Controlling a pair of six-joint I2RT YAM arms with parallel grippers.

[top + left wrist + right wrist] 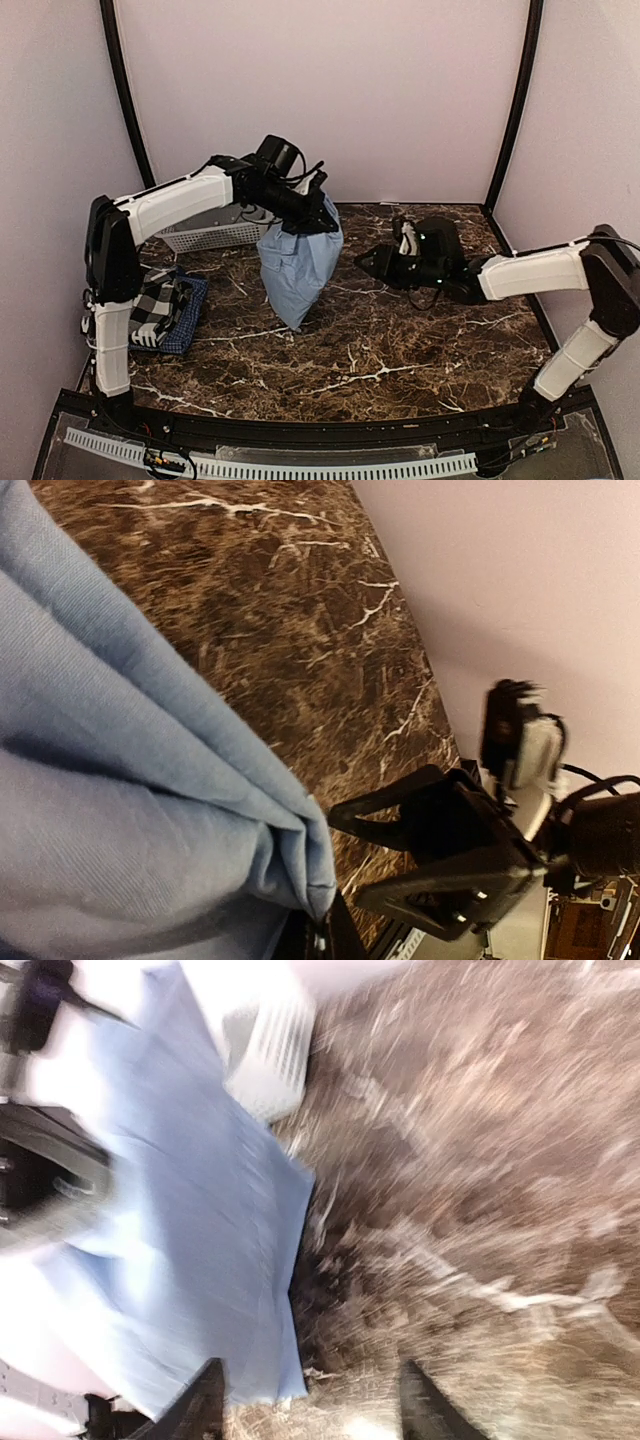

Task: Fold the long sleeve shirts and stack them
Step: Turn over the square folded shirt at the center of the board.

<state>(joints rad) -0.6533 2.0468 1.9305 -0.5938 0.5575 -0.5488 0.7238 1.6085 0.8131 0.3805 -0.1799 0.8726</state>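
ok so the light blue shirt [298,265] is up in the air right now, hanging off the left gripper [305,212], which is pinched closed on a bunched bit of its top edge. You can see the cloth gathered into the fingers in the left wrist view. The long axis runs pretty much straight up and down, wide at the top and narrowing to a point at the bottom. That point is either touching the table [400,350] or just above it, can't tell which. The thing that matters for the next move: the right gripper [372,262] sits off to the shirt's right, at about the height of its lower half, not touching it. Its jaws are spread open and aimed right at the hanging right edge. So it's the free arm and the nearer one, and my guess is it goes for that edge or the bottom corner. Its wrist view is badly blurred though. To the shirt's left is a folded black-and-white checked shirt [155,305] on top of a dark blue one [192,322], and the white basket [215,238] is behind it on the left. No brands, labels or readable writing anywhere.
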